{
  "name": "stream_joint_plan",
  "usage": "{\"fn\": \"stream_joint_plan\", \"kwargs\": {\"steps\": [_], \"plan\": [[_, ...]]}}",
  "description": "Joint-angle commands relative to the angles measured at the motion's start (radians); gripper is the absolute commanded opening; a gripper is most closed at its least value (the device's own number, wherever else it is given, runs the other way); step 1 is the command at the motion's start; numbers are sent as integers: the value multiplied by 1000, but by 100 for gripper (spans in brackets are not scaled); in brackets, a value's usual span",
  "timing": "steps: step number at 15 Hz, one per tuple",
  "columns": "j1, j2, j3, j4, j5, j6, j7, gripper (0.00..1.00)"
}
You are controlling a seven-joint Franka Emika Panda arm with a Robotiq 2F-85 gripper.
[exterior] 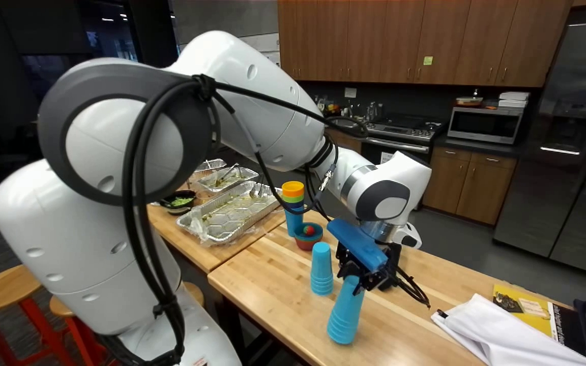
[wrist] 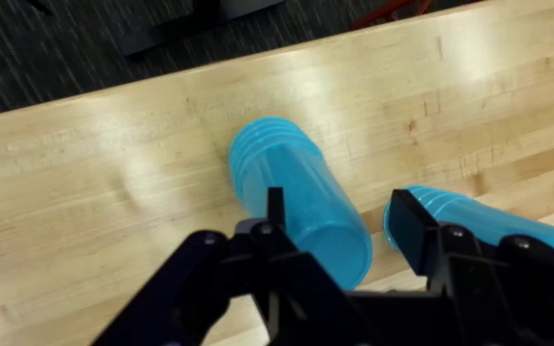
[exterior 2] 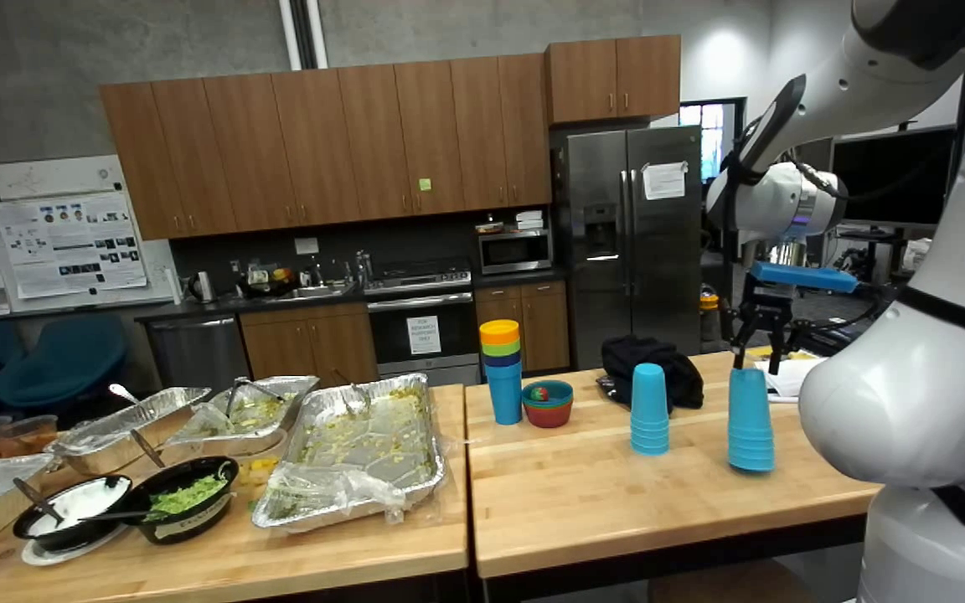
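Tall brown wooden cabinets (exterior 2: pixel 323 142) hung behind a pale butcher-block table (exterior 2: pixel 583 502). At the lower centre of an exterior view, the black two-fingered gripper (exterior: pixel 350 283) seemed to pinch the tapered top of a leaning stack of bright-blue plastic cups (exterior: pixel 345 312), though the wrist view left contact at right unclear. Nested upside down, the cups presented their narrow end; the lean, matching the gripper's slant, suggested a hold. A second blue plastic stack (exterior: pixel 322 269) stood upright to the left. On the dark oven (exterior 2: pixel 390 339), mid-frame, a white paper sign (exterior 2: pixel 425 335) read "FOR RESEARCH PURPOSES ONLY"; printed posters (exterior 2: pixel 72 239) at far left were illegible.
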Motion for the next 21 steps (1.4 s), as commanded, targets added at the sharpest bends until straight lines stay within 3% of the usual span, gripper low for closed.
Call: {"fn": "stream_joint_plan", "kwargs": {"steps": [1, 6, 9, 10, 11, 12, 13, 14, 15, 20, 21], "plan": [[-6, -20, 0, 14, -7, 17, 25, 34], [-4, -25, 2, 13, -7, 38, 29, 34], [-3, -61, -4, -14, 32, 136, 11, 34], [-3, -77, -4, -28, 45, 192, 13, 78], [-1, -19, -1, 9, 20, 127, 17, 59], [-1, -27, -2, 6, 25, 157, 17, 59], [-1, -36, -3, 2, 27, 168, 18, 84], [3, -36, -9, 2, 47, 155, 6, 82], [5, -36, -8, -12, 51, 186, -1, 34], [0, -36, -15, -26, 49, 213, -15, 34], [-3, -37, -9, -32, 38, 221, 13, 84]]}}
